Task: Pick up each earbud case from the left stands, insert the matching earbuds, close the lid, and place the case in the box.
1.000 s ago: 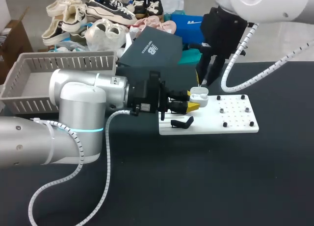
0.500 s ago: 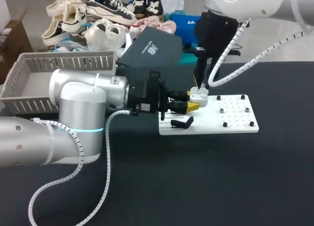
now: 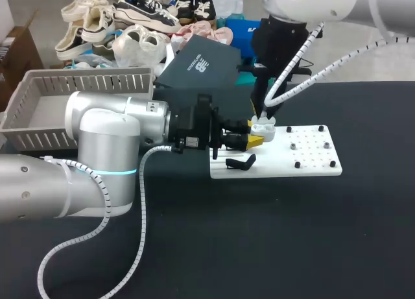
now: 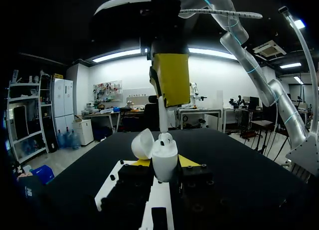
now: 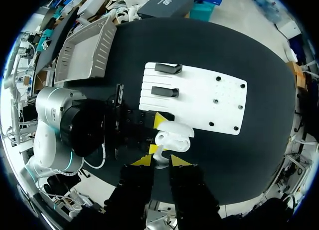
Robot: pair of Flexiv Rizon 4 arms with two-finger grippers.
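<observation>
White glossy plastic, hard shell: case (image 4: 164,165), lid (image 4: 142,144) hinged open, clamped by its sides in the left gripper (image 3: 256,141) just above the board (image 3: 311,166). Judged light, stiff and slippery; best held low on the flat flanks, clear of the hinge. Earbud (image 4: 164,138): at the case mouth, stem pinched in the right gripper (image 5: 156,161) directly above. Tiny, easily dropped; likely needs straight entry. Box (image 3: 39,85): grey, well apart to the left.

The case (image 3: 262,126) sits between the left gripper (image 3: 255,134) fingers, above the board (image 3: 311,163). Directly over it, the right gripper (image 5: 156,161) holds an earbud (image 4: 163,122). Two stands (image 5: 164,91) lie on the board beside the left gripper.
</observation>
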